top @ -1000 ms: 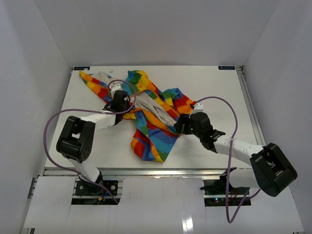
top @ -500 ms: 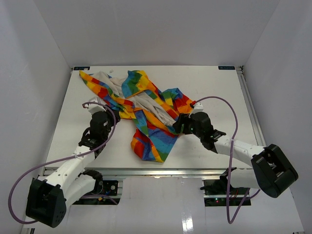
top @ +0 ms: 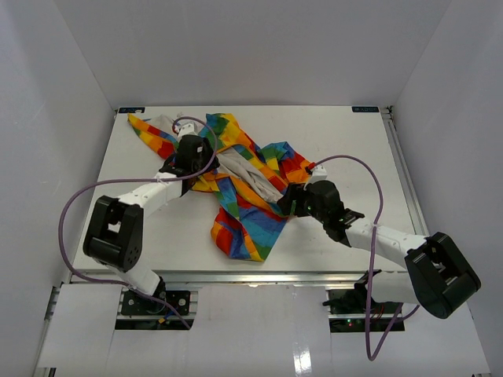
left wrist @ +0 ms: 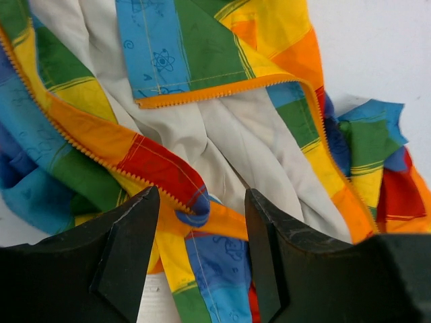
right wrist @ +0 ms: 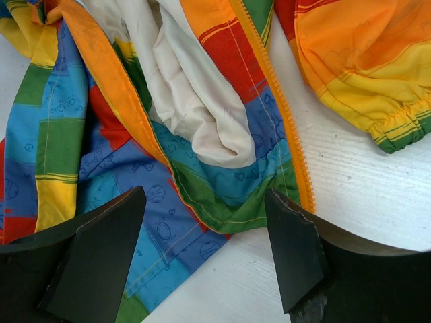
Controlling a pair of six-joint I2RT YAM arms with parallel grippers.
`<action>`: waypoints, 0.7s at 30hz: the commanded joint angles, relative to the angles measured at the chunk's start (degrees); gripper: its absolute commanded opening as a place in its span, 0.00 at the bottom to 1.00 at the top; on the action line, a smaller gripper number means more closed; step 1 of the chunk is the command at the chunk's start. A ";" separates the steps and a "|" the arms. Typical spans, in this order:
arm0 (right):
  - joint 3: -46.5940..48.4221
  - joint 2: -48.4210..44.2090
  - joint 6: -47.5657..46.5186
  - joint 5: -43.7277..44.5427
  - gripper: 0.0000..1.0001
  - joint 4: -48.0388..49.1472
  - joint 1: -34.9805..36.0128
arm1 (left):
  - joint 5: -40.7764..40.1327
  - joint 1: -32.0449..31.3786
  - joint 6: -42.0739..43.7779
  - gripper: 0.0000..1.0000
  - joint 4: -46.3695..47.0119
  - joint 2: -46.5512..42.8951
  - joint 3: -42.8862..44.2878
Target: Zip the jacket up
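Because the small soft hooded jacket in rainbow patchwork blocks [top: 250, 206] lies open and crumpled on the white table [top: 346, 137], we judge that the zipping is not yet begun. On the left, the left arm [top: 149, 192] reaches over the far-left part of the jacket, and the left jaws stand open with nothing between them. In the left wrist view they hang above a folded red and blue corner [left wrist: 192, 198], where one orange-yellow zipper edge with small teeth [left wrist: 87, 128] ends; a second toothed edge [left wrist: 222, 86] lies further off, with white lining [left wrist: 229, 141] between the two. In the top view the long axis of the jacket goes slantwise, from the far-left corner of the table toward the near middle, with one sleeve [top: 295, 161] spread to the right. On the right, the right arm [top: 377, 236] reaches to the right border of the jacket's middle part; the right jaws are also wide open and hold nothing. In the right wrist view the jacket lies under and ahead of them, and another zipper edge [right wrist: 283, 114] runs toward the finger [right wrist: 296, 249] at the right of that view and ends just beside it, at the green hem [right wrist: 229, 208]. We think the coming move turns on these two ends, one near each pair of jaws, which must be brought together. We cannot find the slider.
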 commanded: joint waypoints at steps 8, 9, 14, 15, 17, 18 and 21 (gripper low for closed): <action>0.96 -0.69 -0.44 -1.70 0.79 1.34 -0.15 | -0.77 -0.30 3.01 0.66 -6.96 9.27 7.24; 1.00 -0.73 -0.48 -1.78 0.79 1.34 -0.15 | -0.98 -0.30 2.97 0.66 -6.88 9.56 6.97; 0.91 -1.07 -0.61 -1.82 0.80 1.34 -0.15 | -2.14 -0.30 3.32 0.54 -7.49 9.52 5.80; 0.91 -1.17 -0.66 -1.87 0.80 1.34 -0.15 | -2.39 -0.30 3.32 0.53 -7.83 9.23 5.46; 0.91 -1.18 -0.66 -1.89 0.80 1.34 -0.15 | -3.66 -0.30 3.44 0.47 -8.61 8.05 4.79; 0.91 -1.23 -0.66 -1.93 0.80 1.34 -0.15 | -4.68 -0.30 3.53 0.41 -8.84 7.03 4.33; 0.91 -1.48 -0.66 -2.10 0.80 1.34 -0.13 | -6.10 -0.30 4.07 0.28 -9.44 5.15 2.98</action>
